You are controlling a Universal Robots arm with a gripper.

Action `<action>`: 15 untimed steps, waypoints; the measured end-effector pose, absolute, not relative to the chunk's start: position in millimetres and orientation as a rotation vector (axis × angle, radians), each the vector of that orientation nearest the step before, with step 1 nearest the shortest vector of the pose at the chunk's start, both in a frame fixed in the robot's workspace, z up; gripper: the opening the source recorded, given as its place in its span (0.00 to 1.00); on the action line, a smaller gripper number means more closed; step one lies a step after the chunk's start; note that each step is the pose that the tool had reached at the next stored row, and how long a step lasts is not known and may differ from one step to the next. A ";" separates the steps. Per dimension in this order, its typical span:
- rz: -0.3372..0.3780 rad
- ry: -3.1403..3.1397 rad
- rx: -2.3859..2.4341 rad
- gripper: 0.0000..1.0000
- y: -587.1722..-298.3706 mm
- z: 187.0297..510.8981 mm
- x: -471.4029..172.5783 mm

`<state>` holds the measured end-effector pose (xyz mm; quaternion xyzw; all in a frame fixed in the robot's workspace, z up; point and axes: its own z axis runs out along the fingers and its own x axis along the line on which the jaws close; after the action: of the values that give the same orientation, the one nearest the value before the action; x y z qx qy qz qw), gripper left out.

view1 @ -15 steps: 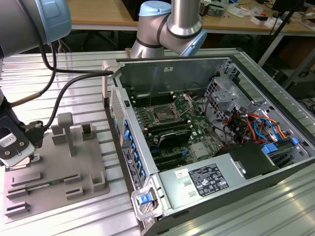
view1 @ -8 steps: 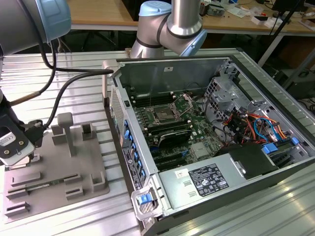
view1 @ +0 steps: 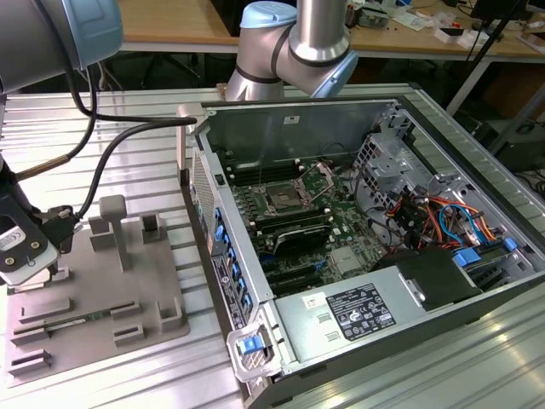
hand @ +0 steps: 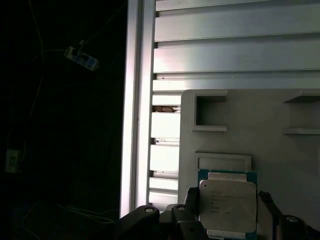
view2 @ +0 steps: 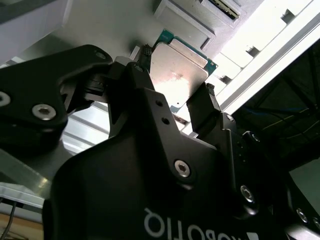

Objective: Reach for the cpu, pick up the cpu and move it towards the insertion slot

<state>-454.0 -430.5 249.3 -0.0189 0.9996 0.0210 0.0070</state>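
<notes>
One cpu [view2: 181, 67] | clamped edge-to-edge inside end effector [view2: 177, 72] | near grey tray [hand: 300, 165] edge

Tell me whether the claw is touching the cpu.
Touching. In the second wrist view the fingers of the claw sit against opposite edges of the cpu, with no gap on either side.

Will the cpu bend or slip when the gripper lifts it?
The cpu looks like a rigid flat plate with a metal top, so it is probably stiff and light. The gripper holds only its thin edges, so it might slip if jolted.
</notes>
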 end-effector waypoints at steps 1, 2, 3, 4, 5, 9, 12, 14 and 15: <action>0.066 3.126 -0.059 0.55 -430.5 249.5 -454.0; 0.066 3.126 -0.059 0.55 -430.5 250.0 -454.0; 0.066 3.126 -0.059 0.55 -430.5 250.4 -454.1; 0.066 3.126 -0.059 0.55 -430.5 250.6 -454.0; 0.066 3.126 -0.059 0.55 -430.5 250.8 -454.0; 0.066 3.126 -0.059 0.55 -430.5 251.1 -454.0; 0.066 3.126 -0.059 0.55 -430.5 251.2 -454.0; 0.066 3.126 -0.059 0.55 -430.5 251.2 -454.0; 0.066 3.126 -0.059 0.55 -430.5 251.2 -454.0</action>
<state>-454.0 -430.5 251.2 -0.0189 0.9996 0.0210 0.0071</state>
